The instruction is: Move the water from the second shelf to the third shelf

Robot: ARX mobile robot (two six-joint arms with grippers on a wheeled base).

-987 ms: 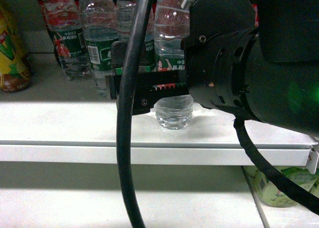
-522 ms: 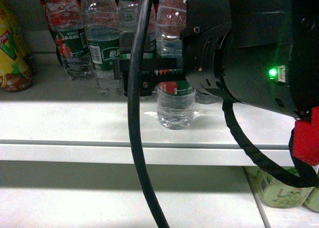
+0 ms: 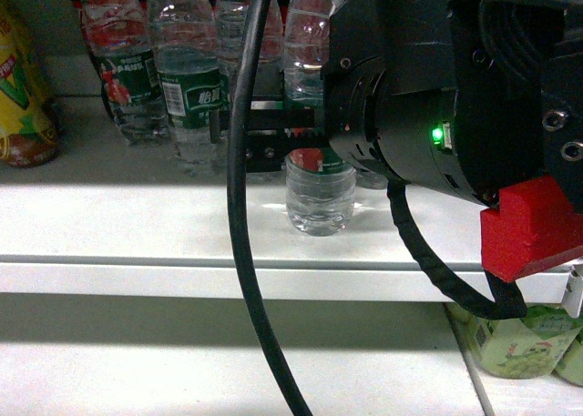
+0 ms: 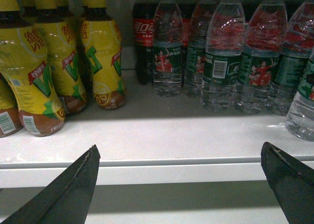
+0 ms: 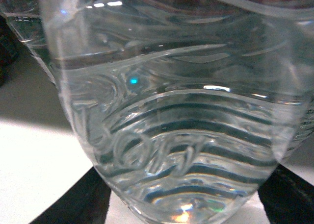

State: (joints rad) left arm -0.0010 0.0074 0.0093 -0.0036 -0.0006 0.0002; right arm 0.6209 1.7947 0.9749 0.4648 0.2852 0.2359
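Water bottle (image 3: 320,193) stands centre frame on shelf (image 3: 137,234) front, right end effector (image 3: 273,134) pinching it at label height for lifting; left end effector (image 4: 181,185) spread, idle below.

Head level at shelf (image 3: 273,243), wrists nearer — right wrist closest

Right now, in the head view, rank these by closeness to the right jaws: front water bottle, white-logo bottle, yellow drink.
1. Front water bottle, between the jaws of the right gripper.
2. White-logo bottle, behind, to the left.
3. Yellow drink, far left edge.
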